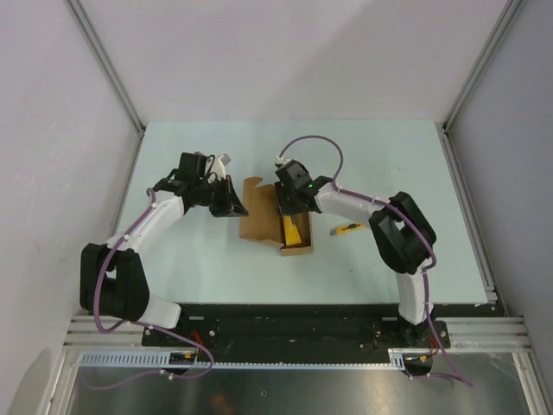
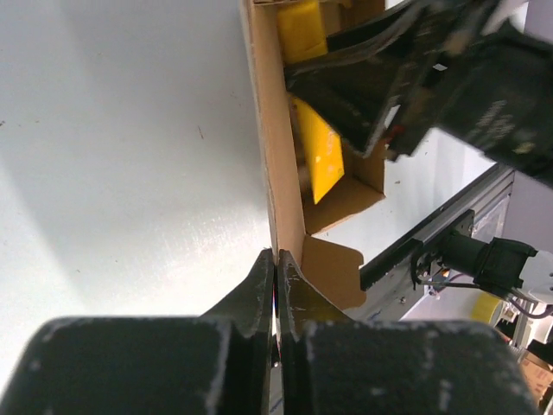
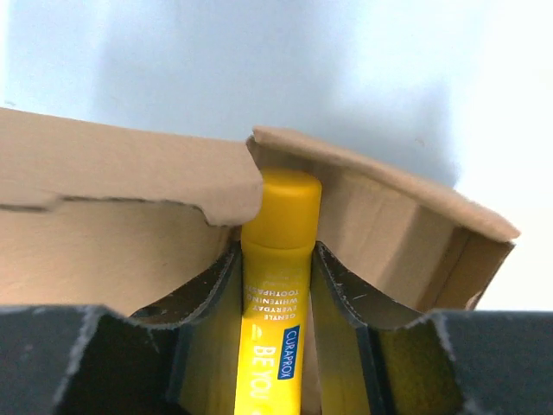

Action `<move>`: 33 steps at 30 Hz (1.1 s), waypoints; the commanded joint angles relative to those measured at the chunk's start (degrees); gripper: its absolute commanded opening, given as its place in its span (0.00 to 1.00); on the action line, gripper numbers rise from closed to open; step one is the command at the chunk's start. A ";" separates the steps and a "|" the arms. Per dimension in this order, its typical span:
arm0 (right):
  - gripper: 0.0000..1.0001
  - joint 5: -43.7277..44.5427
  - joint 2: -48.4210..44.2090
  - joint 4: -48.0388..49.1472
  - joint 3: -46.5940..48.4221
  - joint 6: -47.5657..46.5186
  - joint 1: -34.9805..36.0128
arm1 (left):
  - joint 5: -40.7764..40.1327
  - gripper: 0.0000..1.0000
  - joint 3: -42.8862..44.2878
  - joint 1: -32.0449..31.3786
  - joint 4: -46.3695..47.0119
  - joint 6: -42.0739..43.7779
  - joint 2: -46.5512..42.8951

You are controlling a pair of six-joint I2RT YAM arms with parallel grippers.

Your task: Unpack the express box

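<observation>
From the overhead camera, we see the small brown cardboard express box [image 1: 259, 212] lying open near the middle of the pale green table [image 1: 389, 164], between the two arms. The left gripper [image 1: 232, 201] meets the box at its left side. The right gripper [image 1: 288, 207] reaches into the box from above, over a slim yellow bar-shaped toothpaste pack [image 1: 294, 230] that lies inside the right half. A slim yellow-and-black utility knife [image 1: 348, 228] rests on the table just to the right of the box, apart from it.

At the left wrist, we see the two dark fingers pressed together on the thin edge of a cardboard wall, pinching the box there. That wall runs away from the fingers, and a side flap folds out to its right. Beyond it lies the yellow pack, with the black right gripper bearing on it.

At the right wrist, we look straight down the pack, which stands between the two black fingers. They close on its sides, holding it. Blue and white print on the pack reads "CURAPROX" and "BE YOU", with smaller lines "GENTLE EVERYDAY WHITENING TOOTHPASTE". The pack's rounded far end pokes up between two bent brown flaps, only the left one touching it.
</observation>
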 commanded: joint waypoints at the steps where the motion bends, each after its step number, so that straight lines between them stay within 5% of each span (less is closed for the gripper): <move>1: 0.36 -4.52 -8.53 5.08 1.44 2.99 -2.78 | 0.93 0.04 2.44 0.12 -0.05 1.61 0.05; 15: 0.36 -10.68 -19.43 6.23 0.13 7.65 -12.19 | 0.23 0.04 4.28 0.12 -0.05 0.29 1.54; 23: 0.35 -8.92 -23.48 5.52 -8.30 7.13 -20.28 | -1.26 0.04 5.87 0.21 -1.19 0.03 1.90; 33: 0.37 -4.09 -14.97 8.77 -11.12 3.96 -27.57 | -2.14 0.13 6.84 0.30 -1.37 0.03 1.99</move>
